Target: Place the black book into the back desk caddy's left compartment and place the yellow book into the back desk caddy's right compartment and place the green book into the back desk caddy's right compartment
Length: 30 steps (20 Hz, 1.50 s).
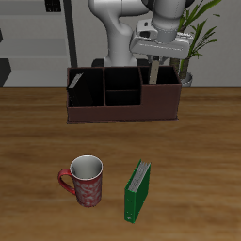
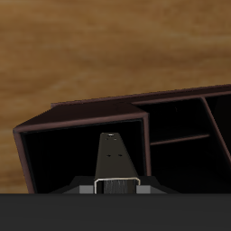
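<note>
The end effector (image 1: 151, 68) hangs over one end compartment of the back desk caddy (image 1: 122, 108), clenched on the yellow book (image 1: 151, 73). The black book (image 1: 75, 80) leans in the opposite end compartment. The green book (image 1: 137, 191) stands on the tabletop (image 1: 38, 141) beside a mug (image 1: 85, 181).

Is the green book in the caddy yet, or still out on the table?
Out. The green book stands upright near the table's front edge, beside the mug.
</note>
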{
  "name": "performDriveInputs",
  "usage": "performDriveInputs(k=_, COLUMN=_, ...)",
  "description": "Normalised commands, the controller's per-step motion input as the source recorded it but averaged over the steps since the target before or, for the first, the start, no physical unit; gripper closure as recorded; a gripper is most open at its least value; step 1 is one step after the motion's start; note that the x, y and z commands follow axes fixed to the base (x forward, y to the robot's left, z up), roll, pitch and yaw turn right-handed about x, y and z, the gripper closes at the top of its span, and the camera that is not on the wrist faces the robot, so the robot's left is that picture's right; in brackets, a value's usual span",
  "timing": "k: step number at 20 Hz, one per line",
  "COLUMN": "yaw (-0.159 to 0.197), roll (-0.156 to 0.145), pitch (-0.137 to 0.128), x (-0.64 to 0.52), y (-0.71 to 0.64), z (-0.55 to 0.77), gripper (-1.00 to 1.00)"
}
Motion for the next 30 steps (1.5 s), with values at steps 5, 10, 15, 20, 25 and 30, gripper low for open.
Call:
performDriveInputs(k=5, yaw=-0.014, roll=-0.005, pitch=0.043, x=0.11, y=-0.05, z=-0.30, gripper=1.00)
performDriveInputs(k=10, yaw=0.004, roll=-0.001, pitch=0.044, x=0.04, y=-0.04, z=-0.28, gripper=1.00)
performDriveInputs(k=15, yaw=-0.045, roll=0.013, pitch=0.054, x=0.08, y=-0.05, z=-0.17, gripper=1.00)
performDriveInputs(k=20, yaw=-0.003, roll=0.028, pitch=0.020, x=0.04, y=-0.05, z=-0.06, gripper=-1.00)
performDriveInputs(k=25, yaw=-0.002, roll=-0.015, pitch=-0.003, x=0.03, y=-0.08, z=0.05, gripper=-1.00)
performDriveInputs(k=30, yaw=0.029, roll=-0.027, pitch=-0.024, x=0.12, y=-0.14, z=0.12, gripper=-1.00)
